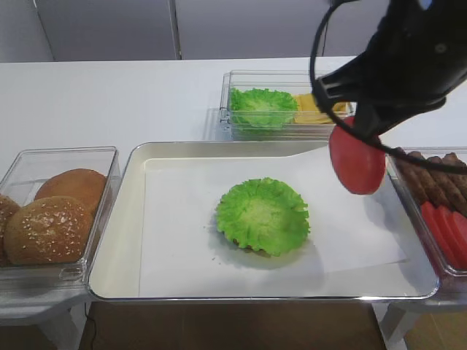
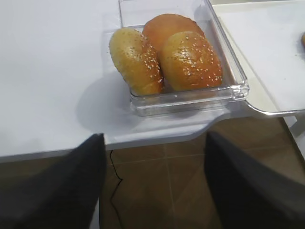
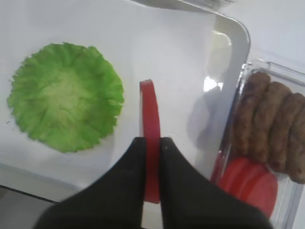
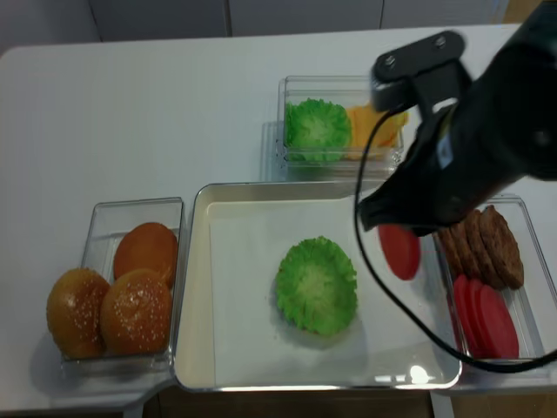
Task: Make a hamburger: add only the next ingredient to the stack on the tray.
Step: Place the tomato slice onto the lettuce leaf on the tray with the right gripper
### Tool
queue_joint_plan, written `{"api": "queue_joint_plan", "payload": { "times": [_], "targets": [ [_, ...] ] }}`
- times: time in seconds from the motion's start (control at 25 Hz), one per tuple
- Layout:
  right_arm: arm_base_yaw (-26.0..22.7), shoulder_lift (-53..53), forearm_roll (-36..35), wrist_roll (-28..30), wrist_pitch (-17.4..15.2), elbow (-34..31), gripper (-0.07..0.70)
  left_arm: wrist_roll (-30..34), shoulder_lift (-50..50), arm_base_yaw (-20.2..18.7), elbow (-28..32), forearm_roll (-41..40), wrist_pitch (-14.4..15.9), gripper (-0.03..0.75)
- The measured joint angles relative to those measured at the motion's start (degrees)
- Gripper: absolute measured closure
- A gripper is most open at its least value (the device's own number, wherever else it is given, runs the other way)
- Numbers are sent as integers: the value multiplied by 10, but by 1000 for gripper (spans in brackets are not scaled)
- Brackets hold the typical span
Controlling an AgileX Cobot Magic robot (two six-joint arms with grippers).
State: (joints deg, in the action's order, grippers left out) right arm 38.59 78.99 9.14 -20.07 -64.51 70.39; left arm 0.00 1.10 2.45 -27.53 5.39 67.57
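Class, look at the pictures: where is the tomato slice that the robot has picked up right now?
The tomato slice hangs on edge in the right gripper, above the right side of the tray, between the lettuce-topped stack and the box of meat pieces.

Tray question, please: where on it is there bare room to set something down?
The white paper on the tray lies bare left of the lettuce stack, towards the bun box. The right side is crowded: the right tool holds the tomato slice there.
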Motion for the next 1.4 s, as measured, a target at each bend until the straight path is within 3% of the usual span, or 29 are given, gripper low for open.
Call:
{"api": "queue_joint_plan", "payload": {
  "times": [0.28,0.56,1.4],
  "targets": [
    [29,53,0,0,43,15,583,0,0,0,0,0,0,238],
    [31,91,3,10,62,35,583,0,0,0,0,0,0,238],
    [31,145,-19,45,85,37,583,0,0,0,0,0,0,238]
  ]
}}
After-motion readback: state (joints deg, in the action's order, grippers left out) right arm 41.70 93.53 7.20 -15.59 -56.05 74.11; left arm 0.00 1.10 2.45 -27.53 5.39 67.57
